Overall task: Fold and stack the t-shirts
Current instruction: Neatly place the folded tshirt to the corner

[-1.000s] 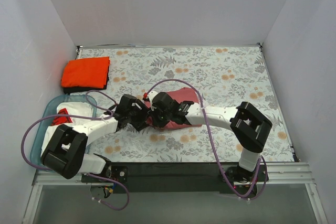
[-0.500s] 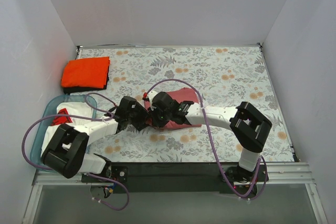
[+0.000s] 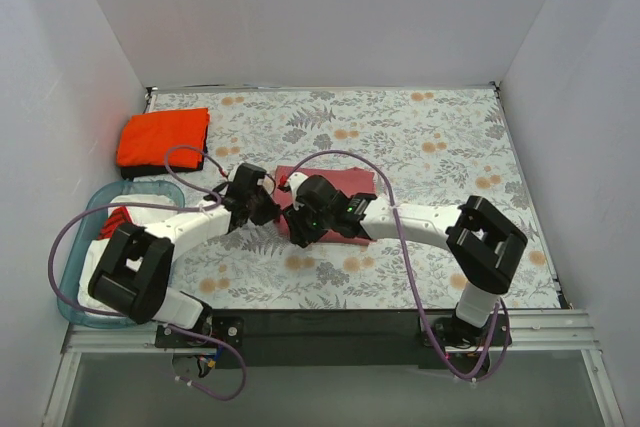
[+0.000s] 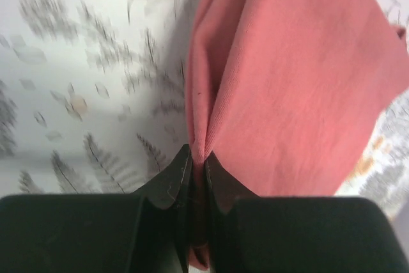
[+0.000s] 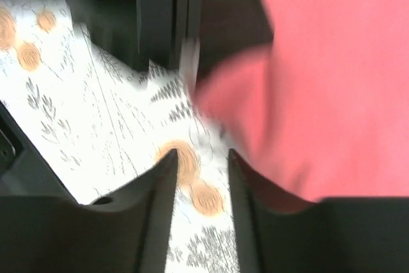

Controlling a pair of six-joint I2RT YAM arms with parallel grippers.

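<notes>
At the left edge of the rose-red shirt [image 3: 340, 182], flat on the table [image 3: 430, 137]: clamped onto its doubled fold with the left gripper [image 4: 197, 161]. Just off its near-left corner, holding nothing with the right gripper [image 5: 201, 158], partly open. Far left of it, orange shirt [image 3: 163, 137] stacked on black shirt [image 3: 150, 172]. Wide stretch of table to its right.
</notes>
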